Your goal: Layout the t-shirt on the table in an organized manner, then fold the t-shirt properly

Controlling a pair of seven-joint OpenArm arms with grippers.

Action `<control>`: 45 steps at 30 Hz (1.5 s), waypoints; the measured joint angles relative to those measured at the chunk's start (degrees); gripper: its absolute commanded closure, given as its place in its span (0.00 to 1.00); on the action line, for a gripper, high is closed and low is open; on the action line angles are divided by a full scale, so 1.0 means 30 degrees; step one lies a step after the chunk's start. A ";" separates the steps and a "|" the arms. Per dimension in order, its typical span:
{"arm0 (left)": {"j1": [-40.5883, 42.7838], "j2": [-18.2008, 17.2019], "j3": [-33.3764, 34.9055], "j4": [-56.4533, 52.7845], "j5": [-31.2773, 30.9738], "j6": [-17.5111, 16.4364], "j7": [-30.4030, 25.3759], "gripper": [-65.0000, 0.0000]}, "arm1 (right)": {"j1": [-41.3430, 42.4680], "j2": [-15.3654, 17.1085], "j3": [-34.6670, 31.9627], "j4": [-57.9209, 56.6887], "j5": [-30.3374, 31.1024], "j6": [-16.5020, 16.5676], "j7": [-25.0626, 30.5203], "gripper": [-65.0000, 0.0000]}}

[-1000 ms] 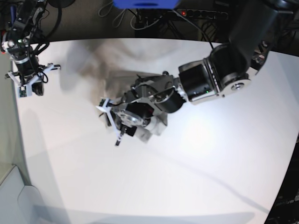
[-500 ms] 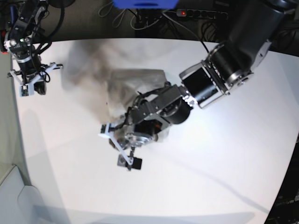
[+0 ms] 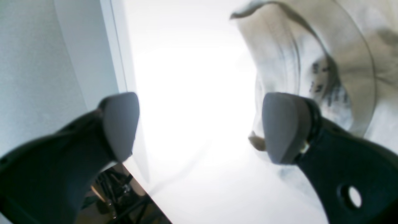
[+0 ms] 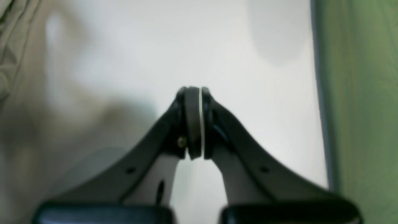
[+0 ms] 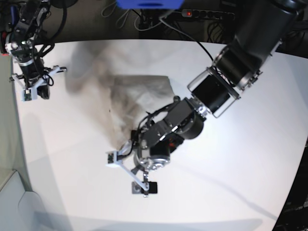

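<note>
t-shirt (image 5: 139,91) lying folded on the worktop (image 5: 231,168), toward the far middle, part hidden under the left arm. left claw (image 5: 131,172) spread wide, nothing in it, just off the near edge of the cloth; collar (image 3: 311,62) and inner neck label (image 3: 323,84) beside one pad in the left wrist view. right claw (image 4: 193,123) clenched on nothing, well apart at the worktop's far corner. cloth likely soft, light, limp, wrinkly; probably sags and drags, no breakage risk. best hold judged at hem, shoulder seam or ribbed collar, pinching one layer only. dark print on neck label, too blurred to read. no other brand or writing seen.
</note>
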 measured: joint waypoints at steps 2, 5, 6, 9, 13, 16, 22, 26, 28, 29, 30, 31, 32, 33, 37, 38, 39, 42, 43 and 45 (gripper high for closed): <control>0.0197 -0.0015 -0.1836 0.0648 -0.0124 -0.0248 0.0029 0.07 | 0.0029 -0.0058 -0.0248 0.0000 0.0007 0.0007 -0.0007 1.00; 0.0240 -0.0306 -0.5537 0.2441 -0.0080 -0.0197 0.0080 0.07 | 0.0044 -0.0022 -0.0197 0.0022 0.0015 0.0000 0.0080 1.00; 0.0299 -0.0568 -0.6739 0.3024 -0.0066 -0.0124 0.0321 0.07 | 0.0015 -0.0044 -0.0168 0.0022 0.0007 0.0000 0.0051 1.00; 0.1180 -0.1494 -0.9857 0.4240 0.0211 -0.0080 0.1333 0.08 | 0.0015 0.0073 -0.0087 0.0022 0.0000 0.0000 -0.0036 1.00; 0.3708 -0.2543 -1.3806 0.6441 0.0044 -0.0175 0.2565 0.09 | -0.0619 0.0153 0.0670 0.0692 0.0240 0.0146 0.0233 1.00; 0.6098 -0.3344 -1.6160 0.8859 0.0029 -0.0066 0.2747 0.22 | -0.1239 0.0262 0.2339 0.0954 -0.0073 0.0087 -0.0022 1.00; 1.0382 -0.3381 -2.0334 1.2152 -0.2229 -0.0255 0.3949 0.68 | -0.1581 -0.0947 0.4998 0.1515 0.0146 0.0189 0.0211 1.00; 1.2123 -0.3891 -2.1842 1.3733 -0.3475 0.0036 0.5741 0.89 | -0.2499 -0.1246 0.6455 0.1625 -0.0058 0.0080 0.0124 1.00; 1.3478 -0.4306 -2.1733 1.4200 -0.5034 -0.0175 0.5646 1.00 | -0.2849 -0.1537 0.6914 0.1617 0.0124 0.0117 0.0204 1.00; 1.4018 -0.4430 -2.1748 1.4251 -0.5319 -0.0291 0.5770 1.00 | -0.3082 -0.1647 0.7155 0.1617 0.0146 0.0109 0.0204 1.00; 1.4440 -0.4532 -2.1886 1.4389 -0.5238 -0.0204 0.6084 0.99 | -0.3330 -0.1741 0.7461 0.1610 0.0117 0.0138 0.0160 1.00; 1.4812 -0.4677 -2.2134 1.4615 -0.5195 -0.0168 0.6018 0.99 | -0.3490 -0.1800 0.7839 0.1610 0.0109 0.0146 0.0160 1.00; 1.5300 -0.4728 -2.2593 1.4928 -0.5406 -0.0138 0.5697 1.00 | -0.3643 -0.1851 0.8276 0.1610 0.0117 0.0109 0.0211 1.00; 1.5824 -0.4707 -2.3052 1.5052 -0.5391 -0.0124 0.5472 1.00 | -0.3796 -0.1880 0.8561 0.1610 0.0080 0.0073 0.0117 1.00; 1.8243 -0.3847 -2.4414 1.5052 -0.5377 -0.0146 0.5770 1.00 | -0.4175 -0.2528 0.9704 0.1268 0.0066 0.0087 0.0124 1.00; 1.8826 -0.3534 -2.4866 1.5110 -0.5530 -0.0138 0.5690 1.00 | -0.4248 -0.2696 0.9901 0.1129 0.0160 0.0102 0.0160 1.00; 1.9387 -0.3315 -2.5332 1.5198 -0.5581 -0.0160 0.5661 1.00 | -0.4379 -0.2790 1.0134 0.0976 0.0146 0.0175 0.0124 1.00; 2.1099 -0.3213 -2.6243 1.5271 -0.6521 -0.0058 0.5639 1.00 | -0.4685 -0.2674 1.0644 -0.0481 0.0153 0.0022 0.0415 1.00; 2.1850 -0.3279 -2.6236 1.5285 -0.7359 -0.0321 0.5559 1.00 | -0.4787 -0.2637 1.0637 -0.1246 0.0168 0.0066 0.0386 1.00; 2.3096 -0.3198 -2.6199 1.5263 -0.8451 -0.1195 0.5552 1.00 | -0.5013 -0.2696 1.0542 -0.2943 0.0197 0.0051 0.0488 1.00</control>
